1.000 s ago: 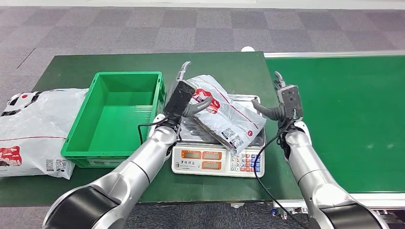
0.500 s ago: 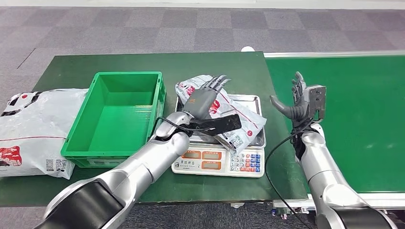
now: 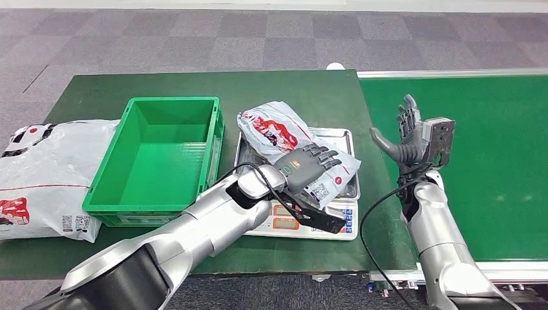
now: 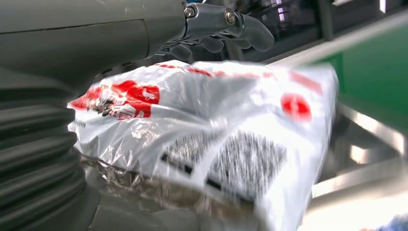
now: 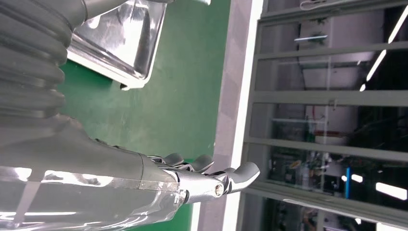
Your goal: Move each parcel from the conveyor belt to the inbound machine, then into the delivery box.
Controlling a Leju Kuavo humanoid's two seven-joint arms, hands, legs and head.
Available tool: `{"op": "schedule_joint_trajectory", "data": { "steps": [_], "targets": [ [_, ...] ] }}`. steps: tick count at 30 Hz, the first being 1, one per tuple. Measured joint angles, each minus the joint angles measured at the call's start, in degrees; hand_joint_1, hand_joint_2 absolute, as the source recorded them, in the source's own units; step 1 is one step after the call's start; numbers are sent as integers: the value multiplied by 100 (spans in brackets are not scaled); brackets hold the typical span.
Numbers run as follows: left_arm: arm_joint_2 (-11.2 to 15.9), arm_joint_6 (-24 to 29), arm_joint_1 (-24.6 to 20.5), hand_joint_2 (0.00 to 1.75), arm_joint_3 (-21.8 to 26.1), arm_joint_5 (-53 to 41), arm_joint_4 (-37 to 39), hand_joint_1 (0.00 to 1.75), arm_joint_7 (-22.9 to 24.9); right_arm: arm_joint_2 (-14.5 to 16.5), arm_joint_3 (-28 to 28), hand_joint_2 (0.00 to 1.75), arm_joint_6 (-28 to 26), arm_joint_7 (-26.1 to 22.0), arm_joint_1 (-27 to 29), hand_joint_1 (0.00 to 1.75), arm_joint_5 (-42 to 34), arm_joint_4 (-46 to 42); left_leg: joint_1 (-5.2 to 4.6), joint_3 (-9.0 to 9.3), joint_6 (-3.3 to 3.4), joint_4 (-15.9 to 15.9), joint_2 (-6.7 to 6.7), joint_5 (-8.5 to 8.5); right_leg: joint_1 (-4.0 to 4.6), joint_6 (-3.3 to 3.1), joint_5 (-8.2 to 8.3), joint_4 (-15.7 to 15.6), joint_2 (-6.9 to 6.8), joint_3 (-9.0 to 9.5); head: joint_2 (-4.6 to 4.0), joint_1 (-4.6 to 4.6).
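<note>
A white plastic parcel with red print lies on the steel tray of the scale, the inbound machine. My left hand reaches across the scale's front, palm down, fingers stretched over the parcel's near end by its barcode labels. In the left wrist view the hand hovers just over the parcel, with nothing pinched. My right hand stands raised and open at the table's right edge, beside the tray and apart from the parcel. Its fingers hold nothing, and the tray lies to its left.
The green delivery box stands left of the scale with nothing in it. Another large white parcel lies at the table's far left. The green conveyor belt runs along the right, bare. A black cable loops below each wrist.
My left hand has swung from the parcel's far left side across it to its near end, and the parcel has stayed where it lay on the tray. My right hand has moved right and up, away from the parcel.
</note>
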Motion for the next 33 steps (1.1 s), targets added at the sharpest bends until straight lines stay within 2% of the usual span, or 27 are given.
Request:
{"op": "schedule_joint_trajectory", "data": {
  "steps": [5,9,13,33],
  "targets": [
    [0,-6,-2,175,-17,-13,0,0,7,0,0,175,3,3,6,0,0,-12,0,0,0,0,0,0,0,0,0,0,0,0,0,-1],
    [0,-89,-41,175,-294,-242,8,0,138,6,0,175,56,36,110,0,14,-207,0,0,0,-1,0,0,0,0,0,0,0,0,0,0],
    [2,-305,-74,175,-828,-461,138,175,450,178,28,175,229,116,121,0,105,-522,1,1,-1,-1,0,2,1,0,1,1,0,4,0,-1],
    [2,-286,-123,175,-878,-441,339,175,519,340,48,175,253,136,24,0,118,-573,1,3,0,-1,-3,7,1,-1,7,1,-5,8,0,-2]
  ]
}}
